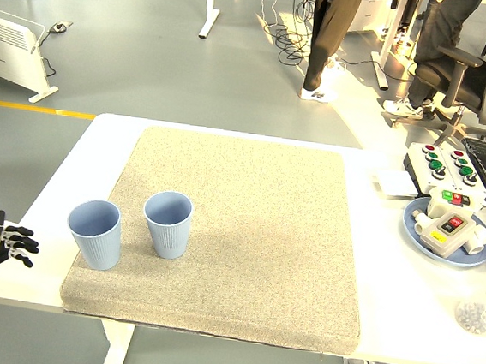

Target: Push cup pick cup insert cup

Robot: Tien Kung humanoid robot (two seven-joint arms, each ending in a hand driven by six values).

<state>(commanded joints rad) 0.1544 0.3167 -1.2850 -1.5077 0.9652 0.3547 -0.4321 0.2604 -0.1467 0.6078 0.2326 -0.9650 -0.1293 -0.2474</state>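
The left hand's [0, 249] fingers [21, 247] hang loosely apart, empty, beside the white worktop's [230, 138] left edge. A speckled beige mat [246, 234] covers it, grey floor [136, 43] beyond. Two ribbed pale-blue cups [95, 234] [167, 224] stand upright, close together, near the mat's front-left corner.

Glossy grey floor [153, 44], white heater [11, 39] left, office chair [477, 71] right.

Two cups [131, 230] crowd the mat's [246, 234] near-left corner.

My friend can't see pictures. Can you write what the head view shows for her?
Two blue cups stand upright, side by side, on a beige mat. The robot's left hand waits at the table's left edge.
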